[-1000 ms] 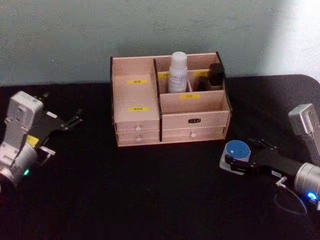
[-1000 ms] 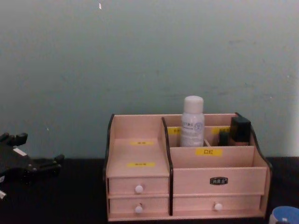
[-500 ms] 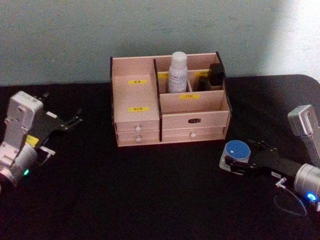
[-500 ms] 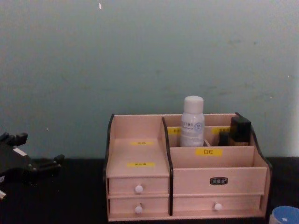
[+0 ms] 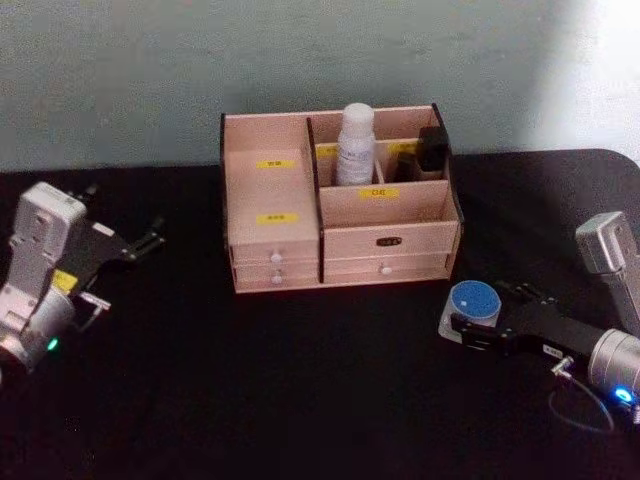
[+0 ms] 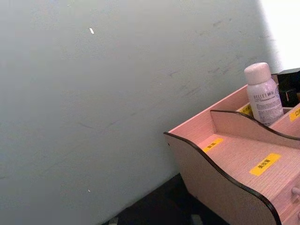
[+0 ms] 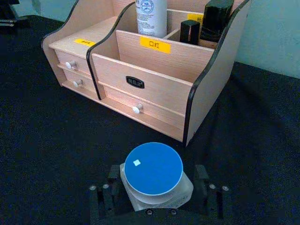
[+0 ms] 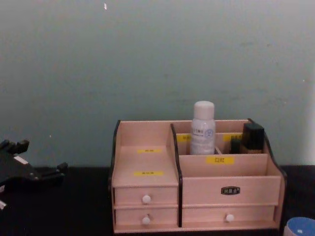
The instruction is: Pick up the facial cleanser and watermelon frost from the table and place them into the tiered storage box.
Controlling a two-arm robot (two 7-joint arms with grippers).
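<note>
The facial cleanser [image 5: 355, 145], a white bottle with a rounded cap, stands upright in a rear compartment of the tiered storage box [image 5: 272, 205], also seen in the chest view as the bottle [image 8: 203, 128] inside the box [image 8: 147, 162]. The watermelon frost [image 7: 153, 169], a squat jar with a blue lid, sits on the black table in front of the box's right end. My right gripper [image 7: 158, 174] is open around the jar, one finger close on each side. Far to the left, my left gripper [image 5: 130, 265] hovers open and holds nothing.
Dark cosmetic items [image 5: 432, 150] occupy the box's rear right compartment beside the bottle. Small drawers with white knobs [image 7: 137, 108] face me. The black table [image 5: 300, 380] runs wide before the box. A pale wall stands right behind it.
My right arm has shifted very slightly while the jar stays where it was. The left arm has wavered a little without going anywhere.
</note>
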